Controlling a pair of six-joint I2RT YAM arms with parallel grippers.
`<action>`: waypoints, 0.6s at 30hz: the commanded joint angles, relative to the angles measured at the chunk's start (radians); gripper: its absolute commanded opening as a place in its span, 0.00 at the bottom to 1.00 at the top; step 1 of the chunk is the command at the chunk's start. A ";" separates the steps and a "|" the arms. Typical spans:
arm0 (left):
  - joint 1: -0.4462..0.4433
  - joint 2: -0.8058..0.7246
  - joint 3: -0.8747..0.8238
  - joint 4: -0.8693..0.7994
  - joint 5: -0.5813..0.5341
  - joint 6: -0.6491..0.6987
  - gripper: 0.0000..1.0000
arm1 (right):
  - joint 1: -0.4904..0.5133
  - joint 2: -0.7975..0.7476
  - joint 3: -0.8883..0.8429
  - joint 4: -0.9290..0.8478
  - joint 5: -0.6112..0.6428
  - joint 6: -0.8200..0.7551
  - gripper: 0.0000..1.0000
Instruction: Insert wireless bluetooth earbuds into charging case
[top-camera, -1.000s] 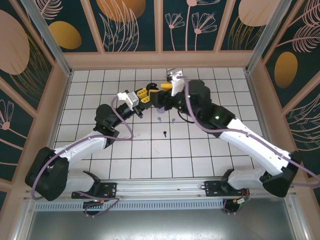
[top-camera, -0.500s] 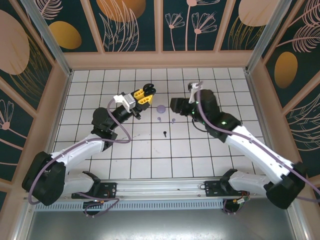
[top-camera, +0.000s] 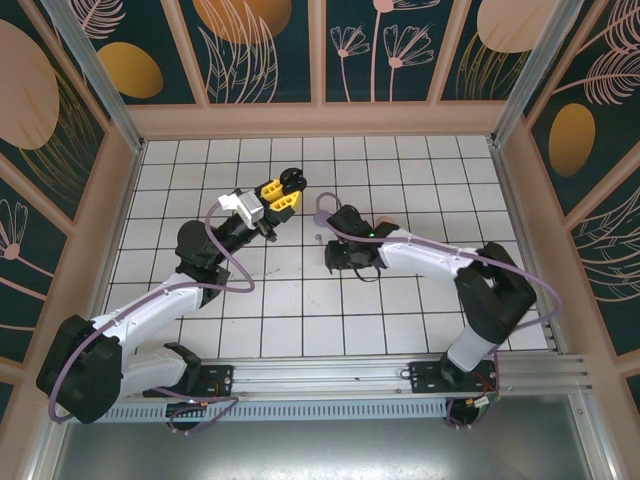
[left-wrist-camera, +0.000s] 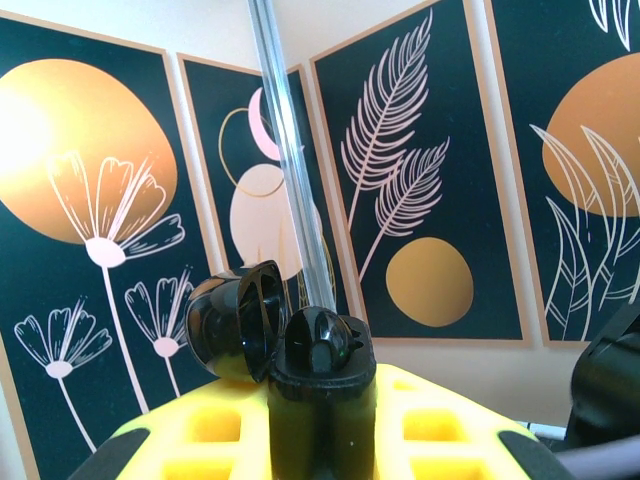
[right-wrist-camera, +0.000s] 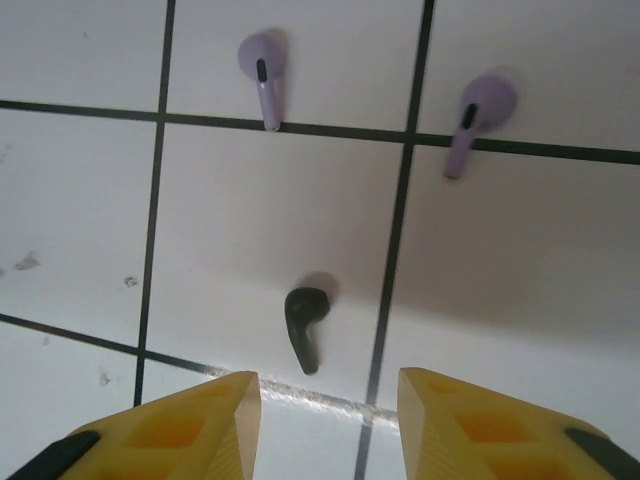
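1. The left gripper (left-wrist-camera: 320, 425) is pressed together on a black charging case (left-wrist-camera: 320, 350), pinching it between its yellow fingers (left-wrist-camera: 205, 430).
2. The case's lid (left-wrist-camera: 235, 320) stands open, swung to the left of the body in the left wrist view. The patterned wall panels (left-wrist-camera: 90, 180) lie behind it.
3. From above, the left gripper and its case sit over the far middle of the white tiled worktop (top-camera: 200, 160), left of the right arm's wrist.
4. The right gripper (right-wrist-camera: 325, 420) points down at the worktop with its two yellow fingertips (right-wrist-camera: 200, 425) spread apart and nothing between them.
5. A black earbud (right-wrist-camera: 305, 328) lies flat on a tile just beyond that gap, slightly toward the left fingertip. Neither finger touches it. Its rounded head is farther from the gripper, and its stem points back toward it.
6. A lilac earbud (right-wrist-camera: 262, 75) lies farther out on the left, with the tip of its stem reaching a dark grid line.
7. A second lilac earbud (right-wrist-camera: 478, 115) lies to the right, its stem across the same grid line, just beside a crossing of lines.
8. The two lilac earbuds are well apart from each other and from the black one. All three rest on the worktop, none inside a case.
9. In the overhead view the right gripper is low over the middle tiles, close to the left gripper but not touching it.
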 joint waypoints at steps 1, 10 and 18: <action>-0.008 -0.026 -0.015 0.035 -0.013 -0.006 0.00 | 0.023 0.070 0.080 -0.077 0.046 0.036 0.39; -0.009 -0.036 -0.023 0.045 -0.007 -0.009 0.00 | 0.036 0.172 0.130 -0.084 0.073 0.046 0.36; -0.009 -0.035 -0.024 0.046 -0.006 -0.005 0.00 | 0.039 0.223 0.173 -0.081 0.061 0.040 0.35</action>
